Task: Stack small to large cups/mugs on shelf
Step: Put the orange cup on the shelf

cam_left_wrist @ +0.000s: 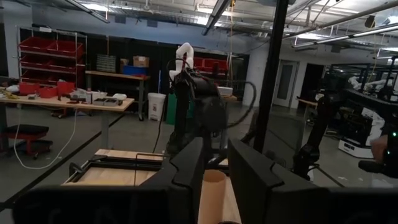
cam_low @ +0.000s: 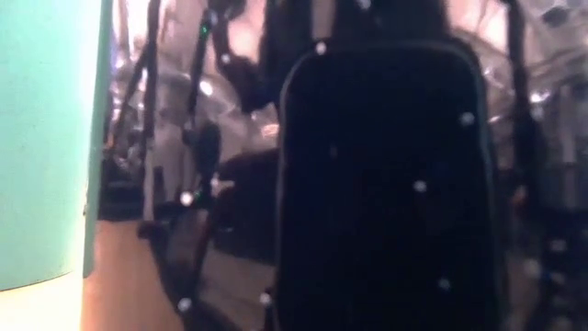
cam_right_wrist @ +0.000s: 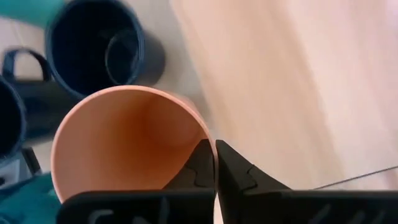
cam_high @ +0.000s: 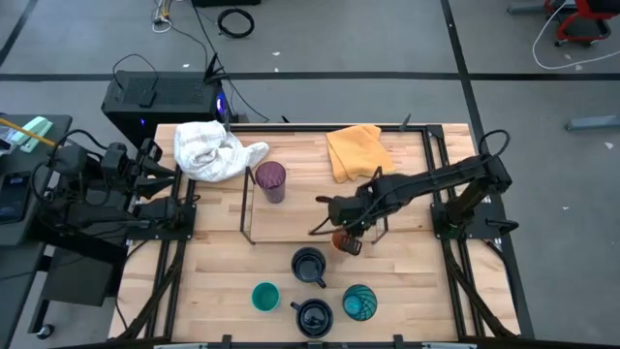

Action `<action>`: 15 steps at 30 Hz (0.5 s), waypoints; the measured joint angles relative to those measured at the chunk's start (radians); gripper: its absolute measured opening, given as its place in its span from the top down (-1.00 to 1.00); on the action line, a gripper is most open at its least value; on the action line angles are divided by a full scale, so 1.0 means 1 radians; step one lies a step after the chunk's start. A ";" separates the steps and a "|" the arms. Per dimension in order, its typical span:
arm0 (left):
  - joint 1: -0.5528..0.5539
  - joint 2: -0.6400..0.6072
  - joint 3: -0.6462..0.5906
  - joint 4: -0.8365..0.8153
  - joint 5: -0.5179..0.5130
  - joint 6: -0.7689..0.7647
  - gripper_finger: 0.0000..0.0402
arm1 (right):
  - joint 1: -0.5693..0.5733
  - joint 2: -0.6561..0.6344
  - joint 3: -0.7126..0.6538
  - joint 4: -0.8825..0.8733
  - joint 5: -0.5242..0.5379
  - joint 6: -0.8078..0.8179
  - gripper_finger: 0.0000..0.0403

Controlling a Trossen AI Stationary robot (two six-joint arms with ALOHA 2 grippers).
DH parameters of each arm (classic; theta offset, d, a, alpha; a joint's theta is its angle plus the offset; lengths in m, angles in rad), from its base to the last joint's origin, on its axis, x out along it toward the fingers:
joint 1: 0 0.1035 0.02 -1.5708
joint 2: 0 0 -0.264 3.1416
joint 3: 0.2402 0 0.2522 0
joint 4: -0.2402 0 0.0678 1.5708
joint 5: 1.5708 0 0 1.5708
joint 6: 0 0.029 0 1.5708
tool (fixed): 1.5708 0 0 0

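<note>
Fingers of the right gripper (cam_right_wrist: 215, 163) are pressed together on the thin rim of the small orange cup (cam_right_wrist: 127, 146), one finger inside the smooth matte wall and one outside, so the cup is pinched at its lip. In the high view that right gripper (cam_high: 346, 236) sits at the front edge of the low rectangular shelf of thin black wire (cam_high: 247, 206), near its right end, with the small orange cup (cam_high: 341, 239) showing just beneath it.

On the shelf's left part stands the translucent purple tumbler (cam_high: 270, 180), upright and round-mouthed. In front of the shelf, on the pale planked wooden table (cam_high: 218, 281), a dark navy handled mug (cam_high: 309, 264) stands nearest the shelf. Closer to the front edge come the small teal cup (cam_high: 265, 297), a second dark navy handled mug (cam_high: 313, 314) and the larger teal-blue patterned cup (cam_high: 359, 302), in a loose row and apart from each other.

A crumpled white cloth (cam_high: 210, 149) and a folded yellow cloth (cam_high: 356, 151) lie at the table's back.

The left gripper (cam_left_wrist: 214, 165) is held off the table's left side, level, its dark blocky fingers parted with nothing between them.
</note>
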 joint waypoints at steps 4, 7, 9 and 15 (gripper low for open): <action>0.000 0.000 0.000 0.000 0.000 0.000 0.58 | -0.036 0.000 0.070 -0.057 0.035 -0.040 0.99; 0.000 0.000 0.000 0.000 0.000 0.000 0.59 | -0.075 0.000 0.103 -0.047 0.061 -0.071 1.00; 0.000 0.000 0.000 0.000 0.000 0.000 0.60 | -0.106 0.000 0.115 -0.045 0.079 -0.098 1.00; 0.000 0.000 0.000 0.001 0.000 0.000 0.59 | -0.212 0.000 0.118 0.019 0.091 -0.167 1.00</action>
